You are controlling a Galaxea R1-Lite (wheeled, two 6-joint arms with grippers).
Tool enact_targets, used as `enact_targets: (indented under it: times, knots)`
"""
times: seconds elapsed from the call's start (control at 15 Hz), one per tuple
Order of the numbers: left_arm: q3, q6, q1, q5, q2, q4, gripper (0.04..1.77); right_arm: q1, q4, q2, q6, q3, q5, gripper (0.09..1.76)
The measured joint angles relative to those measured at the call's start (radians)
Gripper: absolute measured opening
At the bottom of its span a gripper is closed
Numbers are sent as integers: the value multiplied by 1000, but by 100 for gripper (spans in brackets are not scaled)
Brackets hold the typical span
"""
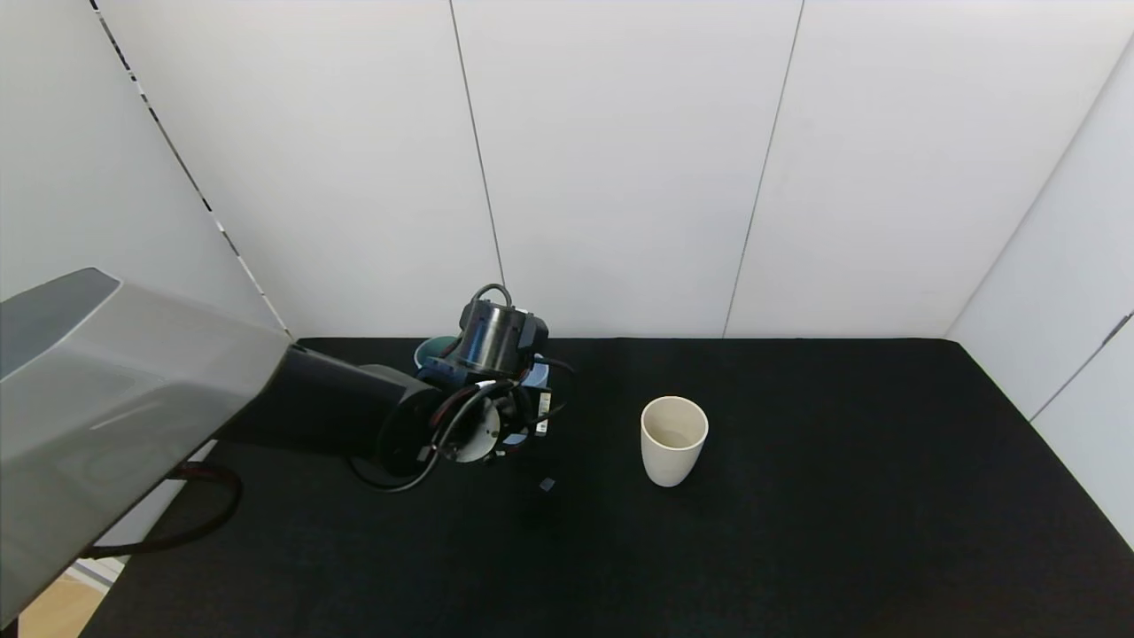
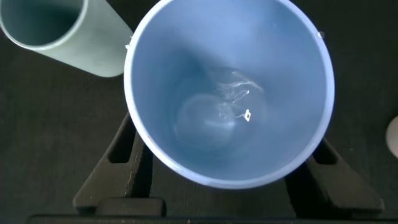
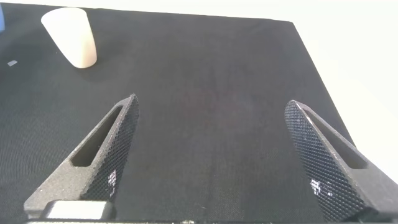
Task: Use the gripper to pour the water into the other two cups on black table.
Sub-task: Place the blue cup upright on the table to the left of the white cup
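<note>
My left gripper (image 1: 512, 390) is at the back left of the black table (image 1: 797, 532), shut on a light blue cup (image 2: 229, 93), whose blue edge shows behind the wrist in the head view (image 1: 537, 372). Its fingers (image 2: 121, 165) flank the cup's sides. Clear water (image 2: 233, 102) glints in the cup's bottom. The sage green cup (image 2: 59, 31) stands close beside the blue one; in the head view (image 1: 432, 351) it is mostly hidden behind the arm. The cream cup (image 1: 673, 439) stands upright mid-table to the right. My right gripper (image 3: 211, 102) is open and empty over bare table.
A small dark scrap (image 1: 547, 484) lies on the table in front of the left gripper. White wall panels (image 1: 620, 177) stand right behind the table's back edge. The table's right edge (image 1: 1045, 443) runs close to a side wall.
</note>
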Motion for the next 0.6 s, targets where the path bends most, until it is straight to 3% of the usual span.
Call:
enact_targets:
  times: [0.6]
  knots:
    - [54,1,-1,-35,55,-80,119,0,0,0,0,0,0,171]
